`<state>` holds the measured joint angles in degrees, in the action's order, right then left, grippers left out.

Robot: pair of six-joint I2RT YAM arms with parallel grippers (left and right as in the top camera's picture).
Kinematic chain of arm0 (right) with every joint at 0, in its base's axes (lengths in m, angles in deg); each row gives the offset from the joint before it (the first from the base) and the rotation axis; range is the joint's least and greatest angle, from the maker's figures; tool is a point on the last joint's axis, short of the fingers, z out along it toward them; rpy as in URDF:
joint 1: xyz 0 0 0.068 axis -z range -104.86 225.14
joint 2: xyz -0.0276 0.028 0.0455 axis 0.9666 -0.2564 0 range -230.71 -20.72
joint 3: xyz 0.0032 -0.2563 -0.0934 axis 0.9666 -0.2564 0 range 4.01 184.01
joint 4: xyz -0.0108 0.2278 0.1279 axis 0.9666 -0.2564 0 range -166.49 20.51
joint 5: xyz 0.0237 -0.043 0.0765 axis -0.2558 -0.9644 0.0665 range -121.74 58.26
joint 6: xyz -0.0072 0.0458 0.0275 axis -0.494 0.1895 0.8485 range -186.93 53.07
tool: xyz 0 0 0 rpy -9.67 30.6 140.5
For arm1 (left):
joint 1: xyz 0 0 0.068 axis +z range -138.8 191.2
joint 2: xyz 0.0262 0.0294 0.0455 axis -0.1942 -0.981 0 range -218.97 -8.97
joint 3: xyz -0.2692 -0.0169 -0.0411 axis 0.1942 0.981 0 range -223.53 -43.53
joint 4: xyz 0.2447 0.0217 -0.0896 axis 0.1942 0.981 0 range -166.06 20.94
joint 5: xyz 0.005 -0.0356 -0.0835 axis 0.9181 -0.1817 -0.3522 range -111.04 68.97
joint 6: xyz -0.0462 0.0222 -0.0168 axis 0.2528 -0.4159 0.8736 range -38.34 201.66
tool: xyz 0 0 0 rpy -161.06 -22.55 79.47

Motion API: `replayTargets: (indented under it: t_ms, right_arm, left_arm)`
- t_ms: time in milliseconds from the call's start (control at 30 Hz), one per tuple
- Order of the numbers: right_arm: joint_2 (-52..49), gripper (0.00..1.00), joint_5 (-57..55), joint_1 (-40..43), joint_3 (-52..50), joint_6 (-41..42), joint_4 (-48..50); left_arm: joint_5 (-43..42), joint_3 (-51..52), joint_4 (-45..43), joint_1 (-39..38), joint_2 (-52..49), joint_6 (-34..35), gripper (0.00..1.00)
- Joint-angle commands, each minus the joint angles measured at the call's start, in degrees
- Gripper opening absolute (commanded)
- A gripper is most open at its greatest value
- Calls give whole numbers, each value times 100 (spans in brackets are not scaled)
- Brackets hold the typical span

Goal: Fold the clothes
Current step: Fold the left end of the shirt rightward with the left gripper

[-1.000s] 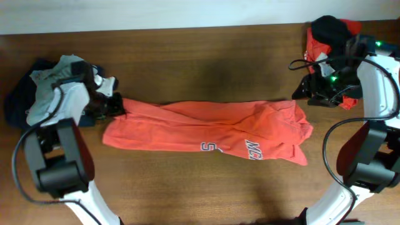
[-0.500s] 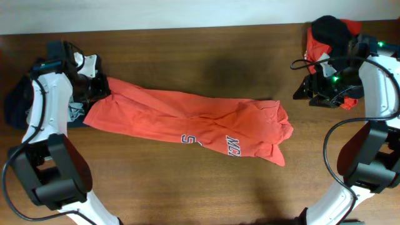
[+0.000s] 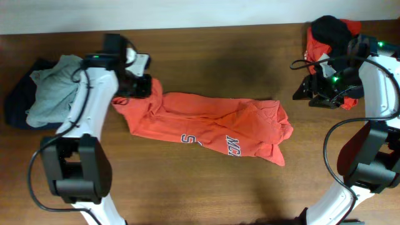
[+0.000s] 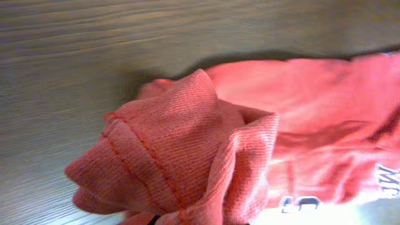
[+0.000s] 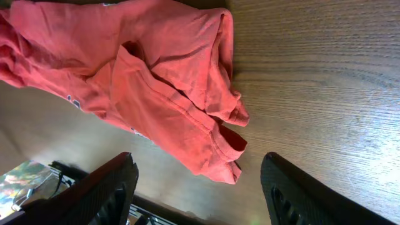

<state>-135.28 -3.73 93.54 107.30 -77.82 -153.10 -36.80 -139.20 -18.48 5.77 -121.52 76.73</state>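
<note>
The orange shirt lies across the middle of the desk, long and crumpled, with white letters on its lower right part. Its left end is lifted a little and folded over toward the middle. The left fingers are at this left end and are closed on the edge of the shirt. In the left wrist view the ribbed edge of the shirt stands bunched up close to the camera, above the wood, and the fingers themselves are hidden by the cloth. The right fingers are spread wide and hold nothing. They hang above the desk near the right end of the shirt, not touching it. In the overhead view the right arm is at the far right side, just beside a red and black pile. A grey and dark blue pile lies at the left edge of the desk, near the left arm
</note>
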Motion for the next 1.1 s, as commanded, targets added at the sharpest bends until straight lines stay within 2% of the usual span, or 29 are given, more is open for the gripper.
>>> replayTargets:
  t_ms: [0,233,833,1000,1067]
  right_arm:
    - [149,67,94,-4,98,-22,-24]
    - [149,67,92,-4,98,-24,-42]
    - [149,67,92,-4,98,-24,-42]
    - [149,67,92,-4,98,-24,-44]
    - [149,68,92,-4,98,-24,-46]
  left_arm:
    - [76,-116,-50,-367,177,151,0]
    - [516,-111,-85,-1027,151,304,0]
    - [509,-111,-345,-2050,-479,586,1]
    - [507,-111,-551,-2293,-485,590,7]
    - [509,-111,-621,-2382,-485,608,19]
